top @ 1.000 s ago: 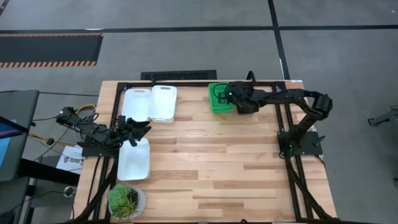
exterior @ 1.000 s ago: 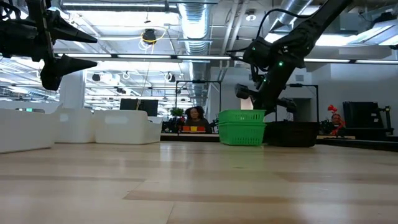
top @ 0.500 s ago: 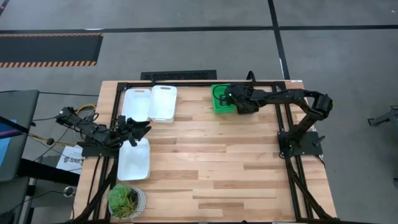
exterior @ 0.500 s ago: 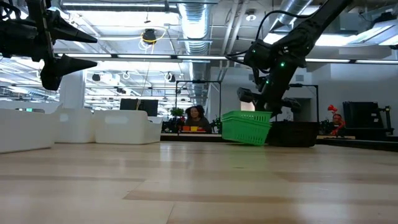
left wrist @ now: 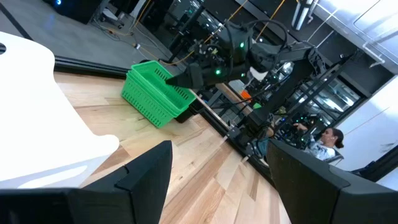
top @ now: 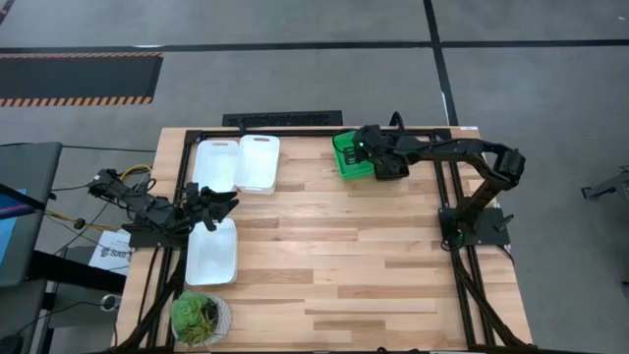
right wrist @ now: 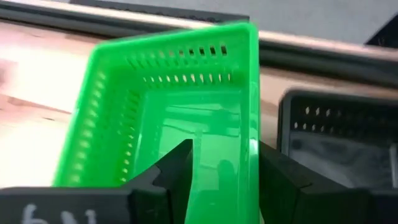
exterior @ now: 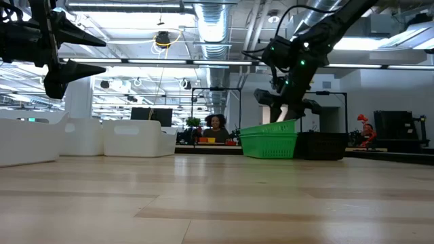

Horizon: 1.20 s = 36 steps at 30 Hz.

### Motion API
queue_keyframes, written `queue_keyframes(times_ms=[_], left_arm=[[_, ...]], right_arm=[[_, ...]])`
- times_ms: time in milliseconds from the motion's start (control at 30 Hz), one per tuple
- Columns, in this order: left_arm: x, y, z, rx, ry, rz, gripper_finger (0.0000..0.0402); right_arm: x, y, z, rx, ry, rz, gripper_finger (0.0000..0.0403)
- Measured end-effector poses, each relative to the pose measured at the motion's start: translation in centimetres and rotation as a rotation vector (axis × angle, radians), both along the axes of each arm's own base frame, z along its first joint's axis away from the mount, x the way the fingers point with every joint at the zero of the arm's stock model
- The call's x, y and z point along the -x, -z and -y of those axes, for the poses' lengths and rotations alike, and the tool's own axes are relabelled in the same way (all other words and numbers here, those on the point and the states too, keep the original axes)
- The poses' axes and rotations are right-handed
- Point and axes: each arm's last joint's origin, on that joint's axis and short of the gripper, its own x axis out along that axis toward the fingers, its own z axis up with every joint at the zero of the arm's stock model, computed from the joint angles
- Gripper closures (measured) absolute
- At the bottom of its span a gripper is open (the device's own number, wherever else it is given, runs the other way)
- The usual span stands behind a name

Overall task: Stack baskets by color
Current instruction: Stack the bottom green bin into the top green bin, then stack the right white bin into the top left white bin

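high view looks straight down, low view level across; both share the green basket [top: 348, 155]

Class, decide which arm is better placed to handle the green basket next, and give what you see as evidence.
Probably the right arm. Its right gripper hangs directly over the green basket, jaws straddling one wall, while the left gripper waits across the table by the white baskets.

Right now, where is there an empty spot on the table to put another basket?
The wide bare wood in the middle and along the near edge, between the white basket and the right arm's base, is free. The far edge is crowded: two white baskets, then the green basket under the right claw and a black basket. The plant fills the near left corner.
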Motion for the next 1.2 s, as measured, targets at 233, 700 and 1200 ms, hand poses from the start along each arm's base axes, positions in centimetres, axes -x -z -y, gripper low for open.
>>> queue_keyframes(times_ms=[233,700,1200], left_arm=[[0.0,0.0,0.0,0.0,0.002,0.0,0.0152],[0.0,0.0,0.1,0.0,0.03,0.002,0.0152],[-0.1,-0.1,0.2,0.008,0.057,0.012,0.0152]], right_arm=[[-0.4,-1.5,0.2,-0.001,-0.024,-0.047,0.0214],[-1.8,-4.0,-1.6,0.044,-0.074,-0.121,0.0214],[-6.4,-4.0,-9.9,0.165,-0.343,0.19,0.023]])
